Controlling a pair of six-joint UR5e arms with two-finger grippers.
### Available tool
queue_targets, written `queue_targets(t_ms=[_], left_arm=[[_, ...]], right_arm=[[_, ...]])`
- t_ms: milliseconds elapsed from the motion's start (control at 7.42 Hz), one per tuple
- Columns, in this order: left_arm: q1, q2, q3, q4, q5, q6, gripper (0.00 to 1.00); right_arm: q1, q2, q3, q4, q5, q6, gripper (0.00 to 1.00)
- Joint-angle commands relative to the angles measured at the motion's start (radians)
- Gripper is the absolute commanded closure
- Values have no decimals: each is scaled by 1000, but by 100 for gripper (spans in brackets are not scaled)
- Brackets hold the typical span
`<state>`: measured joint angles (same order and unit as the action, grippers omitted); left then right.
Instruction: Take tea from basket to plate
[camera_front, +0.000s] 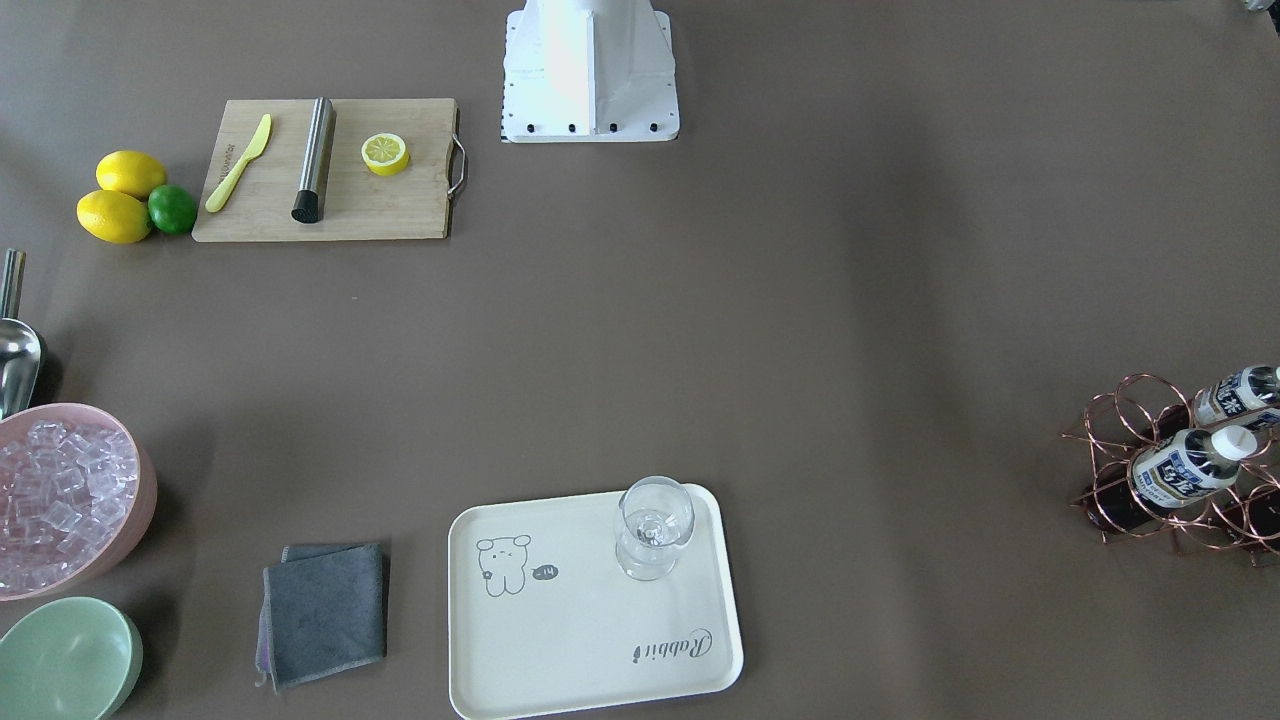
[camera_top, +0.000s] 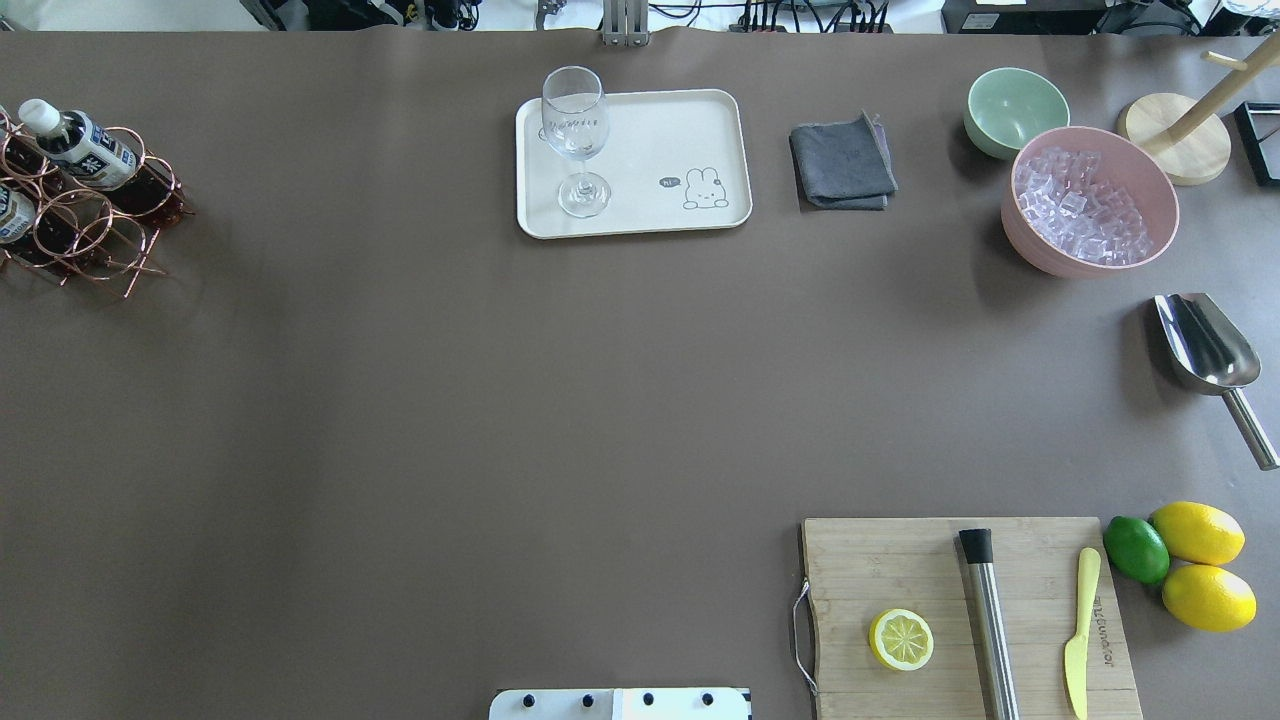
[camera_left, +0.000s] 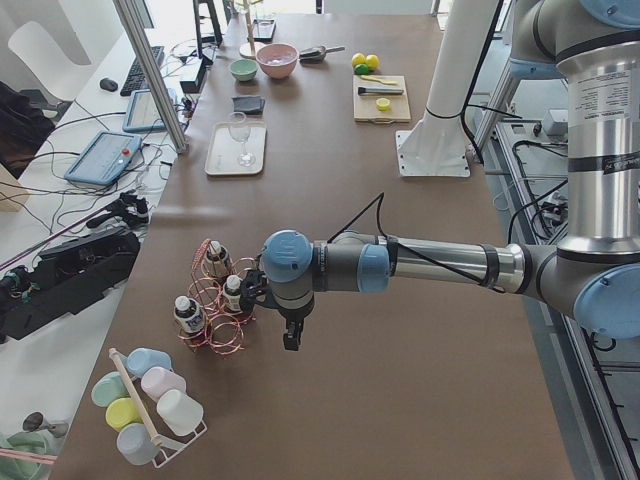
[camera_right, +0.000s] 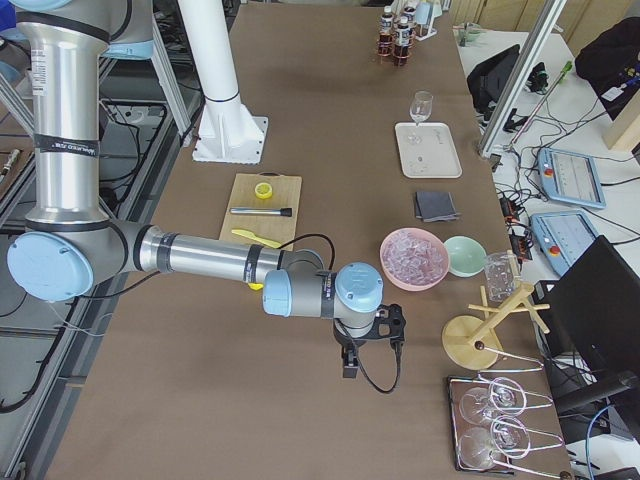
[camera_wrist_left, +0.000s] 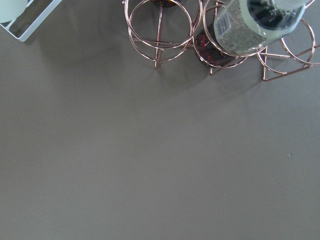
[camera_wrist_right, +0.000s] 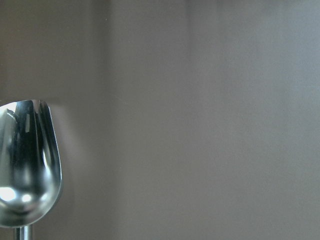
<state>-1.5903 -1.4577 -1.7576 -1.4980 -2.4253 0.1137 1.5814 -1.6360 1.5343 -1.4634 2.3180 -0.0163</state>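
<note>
Tea bottles (camera_front: 1190, 467) with white caps lie in the copper wire basket (camera_front: 1110, 415) at the table's end on my left. They also show in the overhead view (camera_top: 75, 143) and in the left wrist view (camera_wrist_left: 255, 25). The cream plate (camera_front: 590, 640) holds a clear stemmed glass (camera_front: 652, 525) and no bottle. My left gripper (camera_left: 289, 340) hangs over bare table just beside the basket (camera_left: 225, 335); I cannot tell whether it is open. My right gripper (camera_right: 349, 366) hangs over the table's other end, near the scoop (camera_wrist_right: 27, 165); I cannot tell its state.
A cutting board (camera_top: 965, 610) holds a lemon half, a steel muddler and a yellow knife. Lemons and a lime (camera_top: 1135, 548) lie beside it. A pink bowl of ice (camera_top: 1090, 200), a green bowl (camera_top: 1015, 105), a grey cloth (camera_top: 842, 163) and a metal scoop (camera_top: 1205, 345) stand on my right.
</note>
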Motion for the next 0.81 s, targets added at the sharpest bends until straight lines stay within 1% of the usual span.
queue_targets(t_ms=[0, 135, 269, 404, 539, 674], left_arm=[[-16, -6, -5, 44, 0, -2, 2], [-25, 2, -55, 77, 3, -2, 2], [-28, -1, -95, 161, 12, 3, 2], [-36, -18, -103, 207, 14, 1, 2], [-36, -36, -97, 228, 14, 1, 2], [-54, -44, -120, 246, 20, 0, 4]], right_arm=[[0, 1, 0, 0, -8, -8, 0], [3, -7, -3, -1, 4, 2, 0], [2, -8, -44, 3, 1, 1, 0], [24, -18, -24, 26, 3, -4, 0], [34, -30, -20, 66, 3, -4, 0], [37, -60, -10, 112, 23, -8, 0]])
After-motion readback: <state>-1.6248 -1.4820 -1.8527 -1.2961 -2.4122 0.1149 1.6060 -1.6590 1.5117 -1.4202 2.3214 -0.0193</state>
